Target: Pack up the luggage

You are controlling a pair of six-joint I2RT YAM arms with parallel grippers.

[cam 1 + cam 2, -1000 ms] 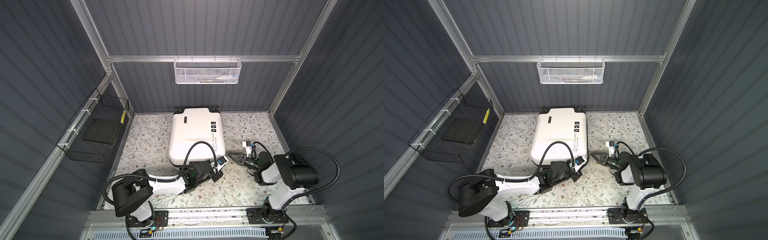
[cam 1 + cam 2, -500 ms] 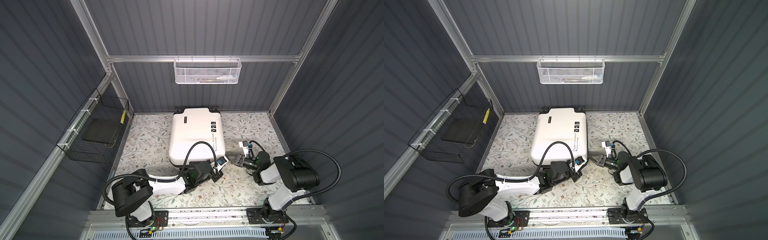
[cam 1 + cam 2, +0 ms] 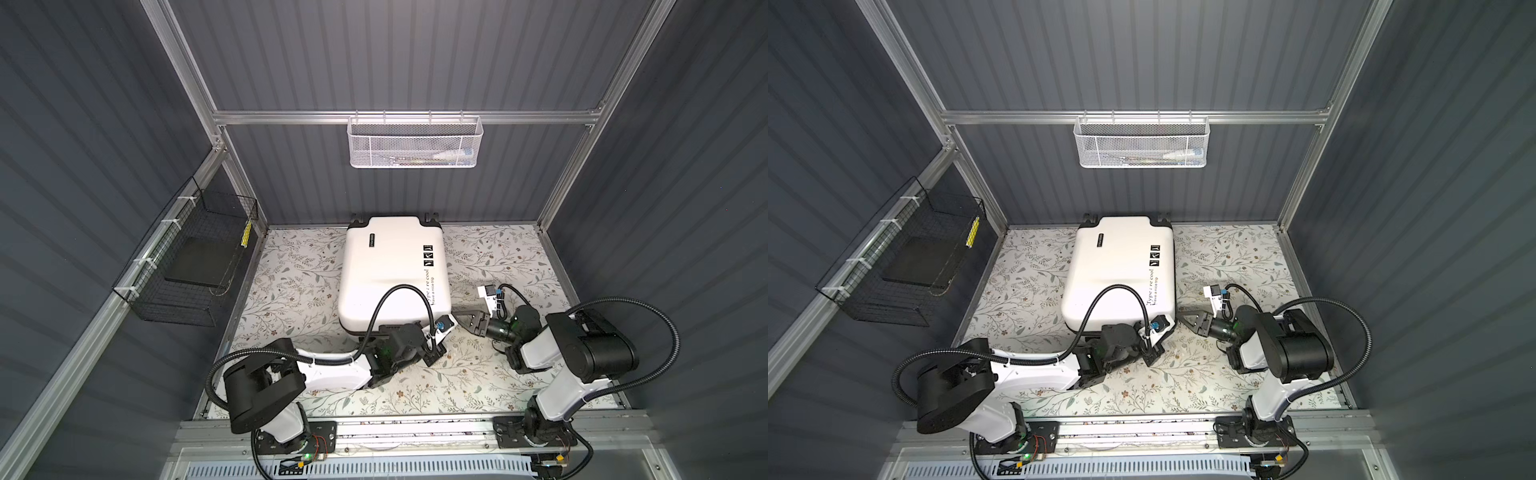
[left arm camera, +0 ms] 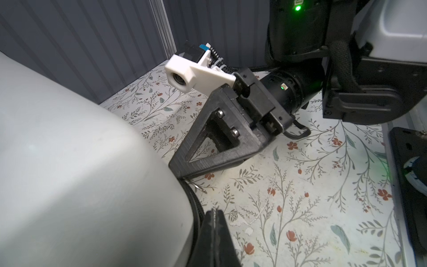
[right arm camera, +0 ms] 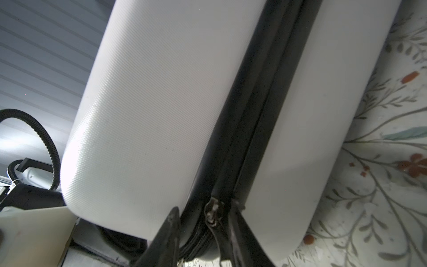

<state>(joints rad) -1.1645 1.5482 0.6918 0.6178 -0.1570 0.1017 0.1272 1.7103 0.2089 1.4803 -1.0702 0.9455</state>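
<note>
The luggage (image 3: 386,266) (image 3: 1117,270) is a white hard-shell suitcase lying flat and closed on the floral table, wheels toward the back wall. Its black zipper band (image 5: 261,104) runs between the two shells. My right gripper (image 3: 459,318) (image 3: 1183,316) (image 5: 204,222) is at the suitcase's near right corner, jaws open. The metal zipper slider (image 5: 213,209) sits between its fingers, and one finger (image 5: 239,222) lies right beside the hanging pull. My left gripper (image 4: 54,211) is shut on nothing, its tip beside the same corner's zipper band (image 4: 196,205).
A white mesh basket (image 3: 413,143) with a few small items hangs on the back rail. A black wire basket (image 3: 187,266) holding a dark flat thing hangs on the left wall. Both arms crowd the table's front (image 3: 478,374). The left arm's cable arches over the suitcase.
My right gripper has moved left up to the suitcase's corner and its jaws have narrowed around the zipper slider. The left arm and the suitcase have not moved.
</note>
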